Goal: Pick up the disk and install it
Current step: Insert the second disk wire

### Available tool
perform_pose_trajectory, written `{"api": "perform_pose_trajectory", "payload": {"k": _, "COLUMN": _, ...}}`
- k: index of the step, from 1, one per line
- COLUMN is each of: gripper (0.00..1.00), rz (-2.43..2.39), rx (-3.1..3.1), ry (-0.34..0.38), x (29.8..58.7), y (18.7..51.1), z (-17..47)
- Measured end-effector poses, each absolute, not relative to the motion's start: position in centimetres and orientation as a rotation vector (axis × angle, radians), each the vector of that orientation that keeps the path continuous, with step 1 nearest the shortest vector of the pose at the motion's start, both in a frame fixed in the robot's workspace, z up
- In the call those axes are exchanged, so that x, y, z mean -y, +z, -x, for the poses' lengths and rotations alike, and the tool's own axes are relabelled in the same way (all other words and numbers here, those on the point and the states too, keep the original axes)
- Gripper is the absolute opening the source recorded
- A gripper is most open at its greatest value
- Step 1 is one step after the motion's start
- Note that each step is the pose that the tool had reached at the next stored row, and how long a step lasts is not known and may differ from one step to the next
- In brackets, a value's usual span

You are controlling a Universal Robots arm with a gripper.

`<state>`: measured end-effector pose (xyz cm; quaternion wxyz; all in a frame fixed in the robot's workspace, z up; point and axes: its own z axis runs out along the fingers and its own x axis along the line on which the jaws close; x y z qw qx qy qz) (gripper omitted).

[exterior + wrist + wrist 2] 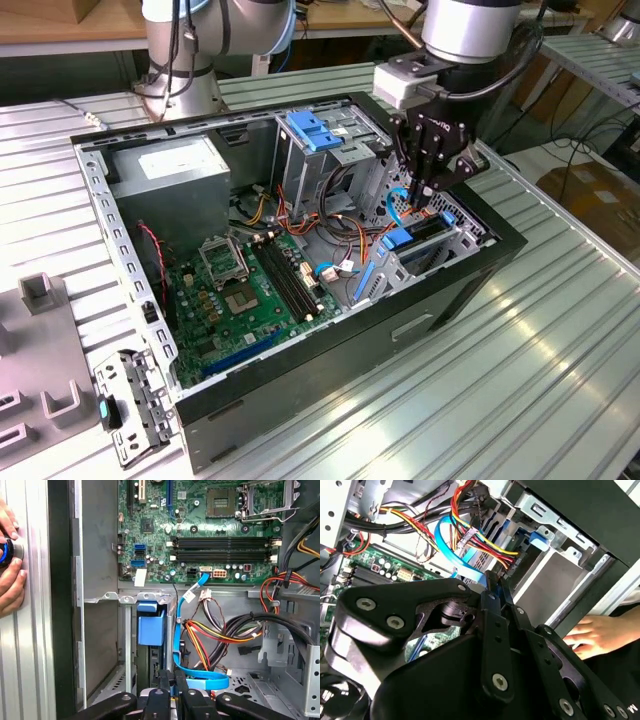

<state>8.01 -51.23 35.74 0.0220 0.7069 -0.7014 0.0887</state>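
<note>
Gripper point(492, 587) was low over the drive bay, jaws looked closed, gripping the light-blue cable; disk point(150, 630) seemed already seated in its slot, so install nearly done.

An open black steel computer case point(330, 350) lies on a ribbed aluminium table point(520, 350), with the pincer point(425, 205) lowered into its end towards the exterior view's right. Well away from the pincer, towards the exterior view's left, a green motherboard point(240, 300) covers the case floor. Beyond it stands a grey power-supply box with a white sticker point(165, 175). A tall metal cage with a light-blue plastic top point(315, 130) rises near the pincer. A bundle of red, yellow and black wires point(330, 225) runs between them. A flat light-blue ribbon cable point(200, 682) loops just beside the pincer. Outside the case, furthest from the pincer, sit grey plastic fixture blocks point(40, 350) and a perforated metal bracket point(130, 410).
</note>
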Motion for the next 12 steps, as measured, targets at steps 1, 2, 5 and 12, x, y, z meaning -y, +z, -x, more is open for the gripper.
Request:
{"api": "perform_pose_trajectory", "payload": {"k": 1, "gripper": 0.16, "rz": -2.194, "rx": 2.179, "ry": 0.288, "x": 51.3, "y": 35.7, "z": -7.9}}
{"api": "perform_pose_trajectory", "payload": {"k": 2, "gripper": 0.16, "rz": -2.200, "rx": 2.188, "ry": 0.304, "x": 51.5, "y": 35.7, "z": -7.7}}
{"api": "perform_pose_trajectory", "payload": {"k": 5, "gripper": 0.16, "rz": -2.208, "rx": 2.198, "ry": 0.308, "x": 52.1, "y": 35.5, "z": -7.1}}
{"api": "perform_pose_trajectory", "payload": {"k": 12, "gripper": 0.16, "rz": -2.243, "rx": 2.245, "ry": 0.239, "x": 53.8, "y": 35.2, "z": -7.0}}
